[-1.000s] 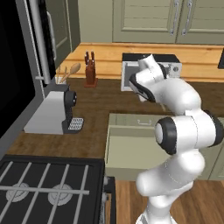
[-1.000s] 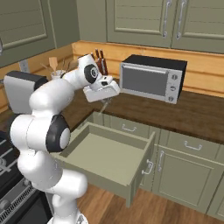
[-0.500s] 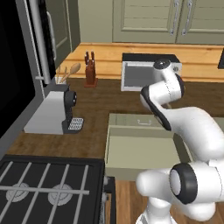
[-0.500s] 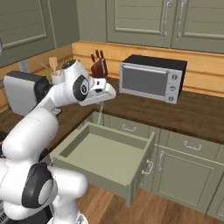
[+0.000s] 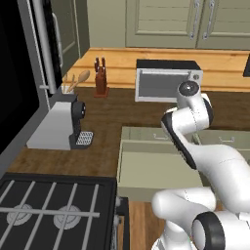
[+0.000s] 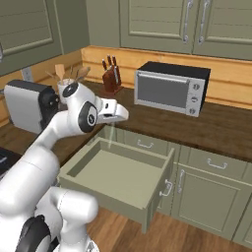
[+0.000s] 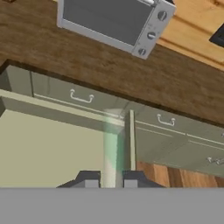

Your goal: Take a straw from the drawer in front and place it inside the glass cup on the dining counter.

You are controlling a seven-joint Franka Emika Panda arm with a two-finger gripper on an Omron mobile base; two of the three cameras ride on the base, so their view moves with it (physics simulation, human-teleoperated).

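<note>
My gripper (image 6: 111,121) hangs over the back of the open drawer (image 6: 114,173), shut on the straw (image 6: 110,134), a thin pale stick that points down toward the drawer's pale floor. In the hand view the straw (image 7: 112,144) rises from between the two dark fingertips of the gripper (image 7: 110,181), across the drawer's side wall (image 7: 61,111). The left base view shows the drawer (image 5: 141,168) pulled out below the worktop, with my arm in front of its right part. The glass cup and the dining counter are out of view.
A microwave (image 6: 170,88) stands on the wooden worktop behind the drawer. To its left are a knife block (image 6: 111,76), a utensil holder (image 5: 68,88) and a coffee machine (image 5: 58,124). A stove (image 5: 49,210) lies at the lower left. Shut cabinet drawers (image 7: 175,131) flank the open drawer.
My arm has swung round at the shoulder and elbow. The hand has shifted slightly right and lower, away from the microwave front, still shut on the straw over the drawer.
</note>
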